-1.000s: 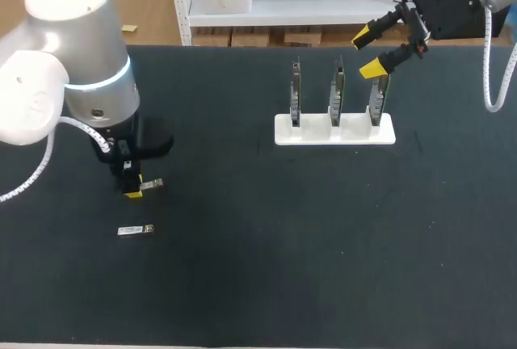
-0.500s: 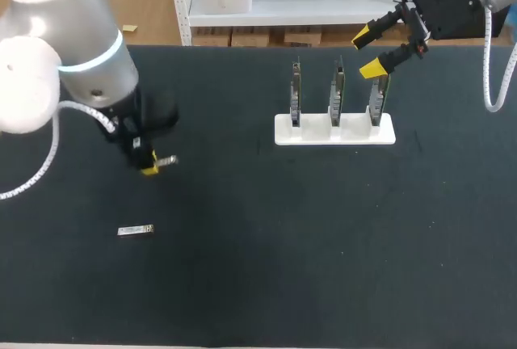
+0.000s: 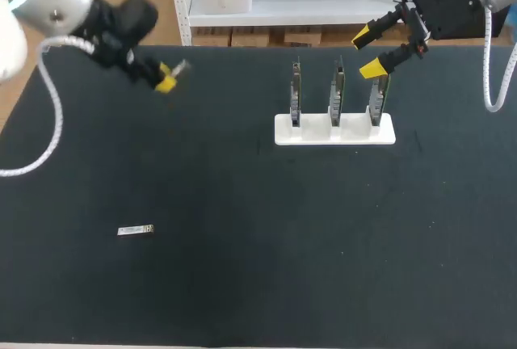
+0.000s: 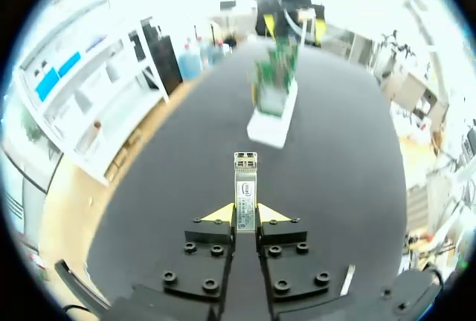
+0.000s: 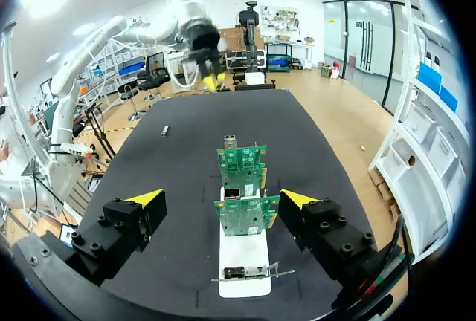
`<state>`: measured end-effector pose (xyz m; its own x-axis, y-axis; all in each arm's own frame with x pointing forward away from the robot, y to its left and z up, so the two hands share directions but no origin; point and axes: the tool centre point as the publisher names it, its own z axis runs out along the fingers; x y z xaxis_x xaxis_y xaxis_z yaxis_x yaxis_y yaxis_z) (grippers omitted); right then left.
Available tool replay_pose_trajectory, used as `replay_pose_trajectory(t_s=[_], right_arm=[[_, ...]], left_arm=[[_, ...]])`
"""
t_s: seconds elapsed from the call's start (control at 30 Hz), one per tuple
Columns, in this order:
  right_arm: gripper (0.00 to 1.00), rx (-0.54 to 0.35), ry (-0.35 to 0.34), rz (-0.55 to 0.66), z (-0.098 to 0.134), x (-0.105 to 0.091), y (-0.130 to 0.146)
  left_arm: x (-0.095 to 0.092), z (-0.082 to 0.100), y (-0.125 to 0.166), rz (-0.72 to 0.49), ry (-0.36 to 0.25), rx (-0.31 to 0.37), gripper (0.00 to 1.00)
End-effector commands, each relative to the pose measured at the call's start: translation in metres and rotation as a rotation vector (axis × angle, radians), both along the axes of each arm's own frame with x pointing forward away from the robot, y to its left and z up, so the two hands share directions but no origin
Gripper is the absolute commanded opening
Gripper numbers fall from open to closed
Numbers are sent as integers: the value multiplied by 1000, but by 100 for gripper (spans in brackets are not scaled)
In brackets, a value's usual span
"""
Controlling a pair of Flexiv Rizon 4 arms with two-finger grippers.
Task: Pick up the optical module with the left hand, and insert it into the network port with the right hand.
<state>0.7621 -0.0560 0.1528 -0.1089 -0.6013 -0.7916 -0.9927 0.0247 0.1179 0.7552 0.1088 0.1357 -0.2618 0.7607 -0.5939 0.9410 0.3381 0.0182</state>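
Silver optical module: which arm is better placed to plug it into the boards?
Right, probably. The right gripper hangs open by the white stand of green circuit boards. The left gripper is shut on the silver optical module, far from the stand, so a handover comes first.

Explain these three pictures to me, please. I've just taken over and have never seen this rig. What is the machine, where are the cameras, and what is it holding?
It is a robot with two arms at a black table. The wide picture looks down from above and behind the robot. Each round picture comes from a camera on one arm's wrist, looking out along its fingers. The left gripper, over the table's far left part, is shut on an optical module, a small metal plug. The right gripper hangs open above a white holder that carries three upright circuit boards. A second optical module lies on the table on the robot's left, nearer the robot.
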Motion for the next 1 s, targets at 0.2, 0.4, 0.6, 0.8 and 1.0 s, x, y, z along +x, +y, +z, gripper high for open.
replay_pose_trajectory(t_s=[0.2, 0.4, 0.6, 0.8, 1.0], right_arm=[[100, -1, -3, -3, 0, -2, 0], [100, -1, -3, -3, 0, -2, 0], [100, -1, -3, -3, 0, -2, 0], [100, -1, -3, -3, 0, -2, 0], [100, -1, -3, -3, 0, -2, 0]], left_arm=[[54, 53, -73, -103, -181, -412, 0], [66, 77, -124, -167, -208, -531, 0], [61, 86, -172, -251, -194, -615, 0], [47, 84, -211, -317, -172, -663, 0], [36, 76, -241, -344, -145, -696, 0]])
